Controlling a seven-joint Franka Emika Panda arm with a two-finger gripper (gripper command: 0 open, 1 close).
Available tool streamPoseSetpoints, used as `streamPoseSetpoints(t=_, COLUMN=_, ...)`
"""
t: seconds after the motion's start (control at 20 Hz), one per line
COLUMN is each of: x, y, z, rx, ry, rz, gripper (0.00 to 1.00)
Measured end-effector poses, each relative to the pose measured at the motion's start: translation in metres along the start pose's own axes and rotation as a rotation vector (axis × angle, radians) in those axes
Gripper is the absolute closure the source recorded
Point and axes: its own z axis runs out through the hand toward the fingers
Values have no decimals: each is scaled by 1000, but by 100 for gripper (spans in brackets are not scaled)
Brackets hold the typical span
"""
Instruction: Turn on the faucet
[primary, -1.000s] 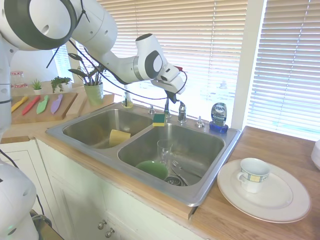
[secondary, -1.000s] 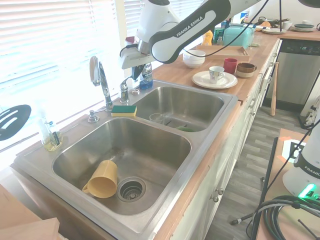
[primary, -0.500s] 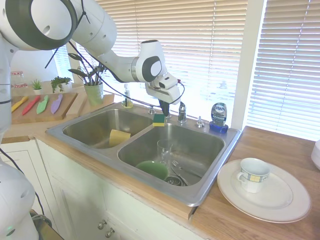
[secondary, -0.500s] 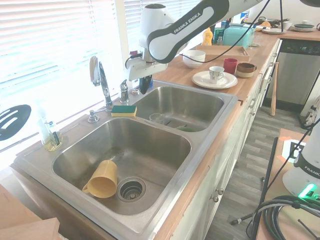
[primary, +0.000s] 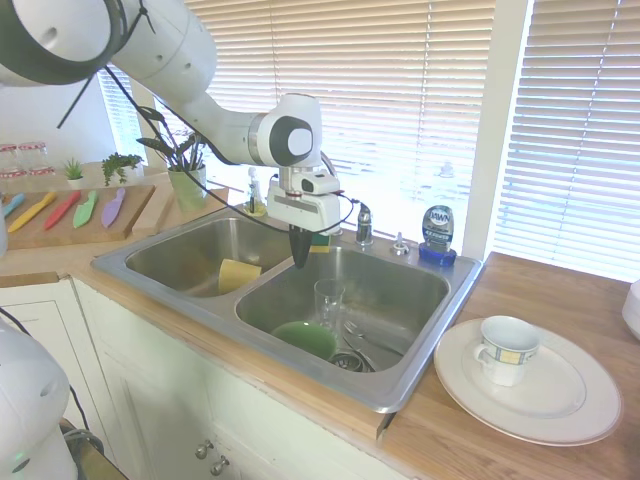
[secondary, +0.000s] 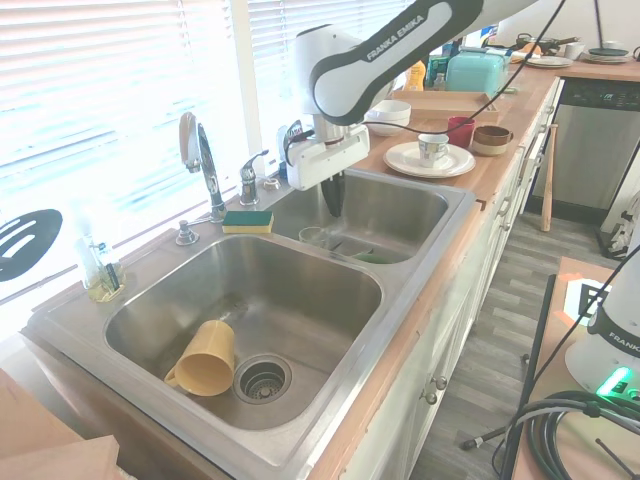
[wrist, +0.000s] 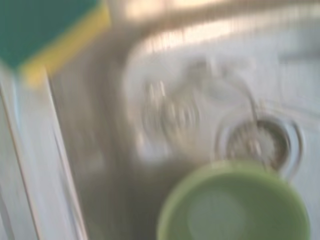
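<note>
The gripper (secondary: 333, 203), fingers pressed together and empty, hangs in front of the faucet's lever handle (secondary: 250, 176): rigid, slick chrome, best pushed near its tip.

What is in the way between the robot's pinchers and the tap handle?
Nothing visible. The gripper hangs over the right sink basin, and the faucet lever stands behind it on the back ledge, with open air between. The green-and-yellow sponge lies off to the side.

The white arm bends down at the wrist, so the gripper (primary: 300, 258) (secondary: 333, 205) points straight down. Its two dark fingers (primary: 301, 246) sit close together with the jaws closed. It holds nothing and touches nothing.
</note>
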Motion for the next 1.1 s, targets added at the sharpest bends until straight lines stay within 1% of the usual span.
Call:
streamPoseSetpoints(t=0.35, x=-45, y=79, z=2, rx=-18, ry=-24, rz=-18, gripper=100)
streamPoseSetpoints(t=0.6, x=-65, y=125, z=7, rx=-8, ry=-23, rz=-17, gripper=100)
streamPoseSetpoints(t=0.65, x=-67, y=132, z=7, rx=-5, ry=-23, rz=-16, gripper=0)
streamPoseSetpoints(t=0.85, x=-72, y=149, z=5, rx=9, ry=-26, rz=-6, gripper=0)
streamPoseSetpoints(t=1.1, x=-77, y=152, z=2, rx=20, ry=-22, rz=-11, gripper=0)
